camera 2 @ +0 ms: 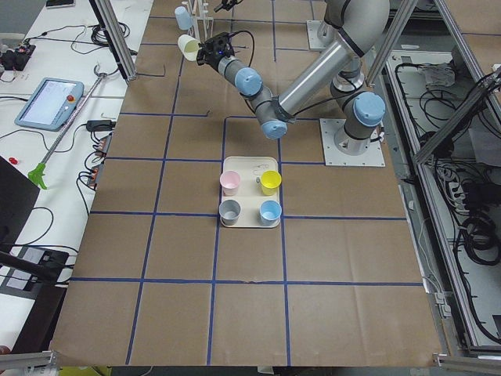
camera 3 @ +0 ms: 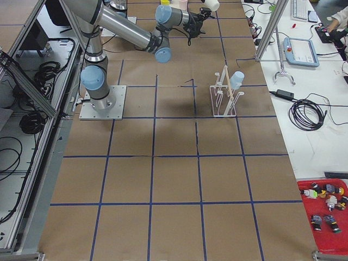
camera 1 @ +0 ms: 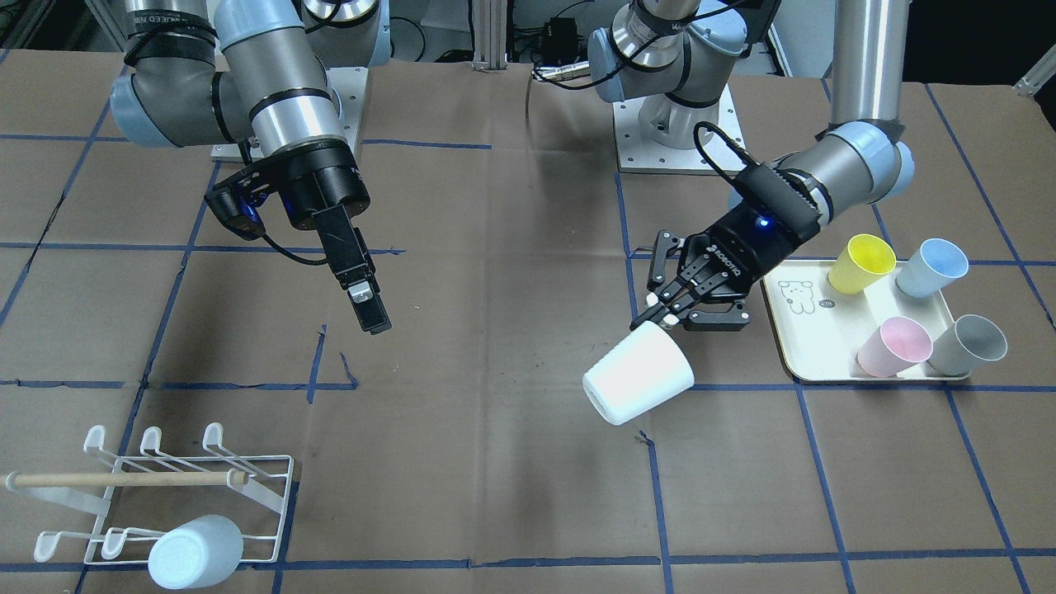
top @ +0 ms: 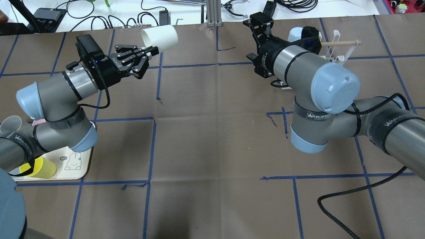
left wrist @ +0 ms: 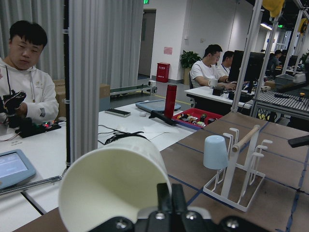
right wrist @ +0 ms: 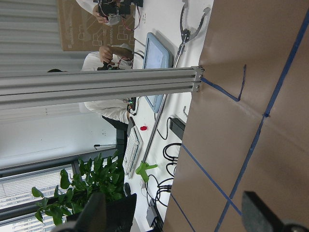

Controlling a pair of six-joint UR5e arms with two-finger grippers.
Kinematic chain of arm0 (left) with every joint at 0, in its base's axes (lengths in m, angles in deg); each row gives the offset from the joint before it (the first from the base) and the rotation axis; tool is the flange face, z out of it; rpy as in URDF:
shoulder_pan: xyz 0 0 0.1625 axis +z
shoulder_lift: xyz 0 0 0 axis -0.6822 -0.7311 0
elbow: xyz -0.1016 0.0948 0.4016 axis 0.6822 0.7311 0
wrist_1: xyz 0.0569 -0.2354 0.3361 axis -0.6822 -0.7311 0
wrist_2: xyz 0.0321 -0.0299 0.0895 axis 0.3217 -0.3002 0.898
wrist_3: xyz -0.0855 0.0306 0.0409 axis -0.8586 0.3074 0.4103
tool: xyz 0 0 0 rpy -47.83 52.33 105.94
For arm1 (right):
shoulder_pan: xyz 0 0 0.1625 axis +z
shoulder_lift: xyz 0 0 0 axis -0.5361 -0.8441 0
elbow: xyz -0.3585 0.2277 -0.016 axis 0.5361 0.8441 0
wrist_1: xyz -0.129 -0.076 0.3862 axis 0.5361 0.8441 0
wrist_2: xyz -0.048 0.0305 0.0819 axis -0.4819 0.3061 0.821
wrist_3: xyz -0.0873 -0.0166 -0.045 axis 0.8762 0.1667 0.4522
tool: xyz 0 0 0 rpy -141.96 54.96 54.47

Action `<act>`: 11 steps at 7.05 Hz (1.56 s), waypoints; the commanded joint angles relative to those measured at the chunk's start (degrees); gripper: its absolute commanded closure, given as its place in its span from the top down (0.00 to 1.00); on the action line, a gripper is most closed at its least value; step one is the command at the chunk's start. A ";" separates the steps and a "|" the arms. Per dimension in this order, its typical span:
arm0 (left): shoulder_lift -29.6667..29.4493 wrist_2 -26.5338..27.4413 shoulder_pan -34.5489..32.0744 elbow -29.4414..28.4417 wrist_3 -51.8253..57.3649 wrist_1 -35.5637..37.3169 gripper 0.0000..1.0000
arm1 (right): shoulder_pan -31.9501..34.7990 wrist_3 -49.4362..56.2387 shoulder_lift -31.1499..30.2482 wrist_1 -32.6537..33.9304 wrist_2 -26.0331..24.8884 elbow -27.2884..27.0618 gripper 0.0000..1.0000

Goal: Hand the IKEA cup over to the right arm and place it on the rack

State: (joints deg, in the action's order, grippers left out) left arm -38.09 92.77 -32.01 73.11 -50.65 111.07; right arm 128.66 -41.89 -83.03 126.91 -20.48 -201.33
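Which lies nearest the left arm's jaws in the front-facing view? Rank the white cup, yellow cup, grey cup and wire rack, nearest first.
1. White plastic cup: held in the jaws of the left gripper.
2. Yellow plastic cup: on the cream tray, nearer side.
3. Grey plastic cup: the tray's far corner.
4. White wire rack: at the table's opposite end.

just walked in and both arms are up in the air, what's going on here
The left gripper is shut on the rim of a white cup, holding it tilted off the table. The right gripper hangs open and empty, well apart from it, so the handover is not yet done. The rack carries one pale blue cup; four coloured cups stand on the tray.
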 commanded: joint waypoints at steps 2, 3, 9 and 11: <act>0.98 15.67 -11.78 -1.57 -5.71 -0.74 0.05 | 0.09 0.17 0.02 -0.85 -2.54 -0.18 1.00; 0.81 15.88 -12.15 -3.24 -5.63 -3.65 0.06 | 0.18 0.09 0.02 -0.85 -2.37 -0.26 1.00; 0.72 14.91 -12.33 -2.38 -5.28 -1.92 0.07 | 1.58 -0.26 4.05 -0.94 10.11 1.31 0.99; 1.24 14.91 -12.42 -1.42 -5.28 -1.92 0.07 | 2.72 -0.53 7.73 -0.32 10.28 4.90 0.99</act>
State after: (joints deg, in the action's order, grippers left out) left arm -37.22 107.69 -44.40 71.02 -55.92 109.14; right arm 130.60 -42.28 -77.46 126.34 -10.43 -198.55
